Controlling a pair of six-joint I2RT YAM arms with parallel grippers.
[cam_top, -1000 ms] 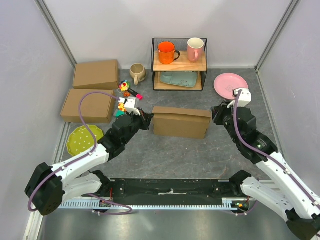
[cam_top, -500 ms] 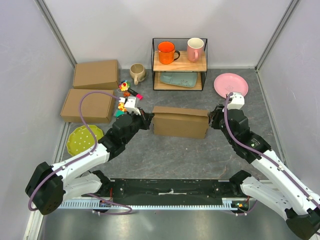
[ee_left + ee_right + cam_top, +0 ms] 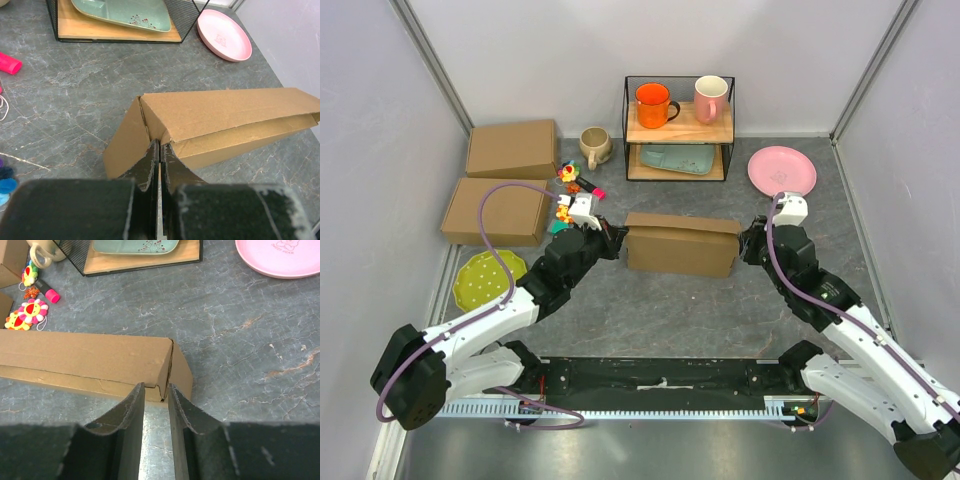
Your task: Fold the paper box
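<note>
At the middle of the table [image 3: 650, 310], the paper box [image 3: 681, 244] lies nearly closed; we brace both ends, seemingly to tuck its flaps, left jaws pressed together at one corner, right jaws slightly apart facing the other's seam

The right gripper [image 3: 156, 388] comes in from the near edge, its two dark fingers [image 3: 131, 412] a narrow gap apart. Their tips are at the near right corner of the paper box [image 3: 85, 357], which stretches off to the left. Farther back stand a wire shelf [image 3: 145, 262] holding a green plate [image 3: 135, 245], a pink plate [image 3: 280, 257] at far right, and flower toys [image 3: 27, 315] beside a pink marker [image 3: 52, 296] at left.
</note>
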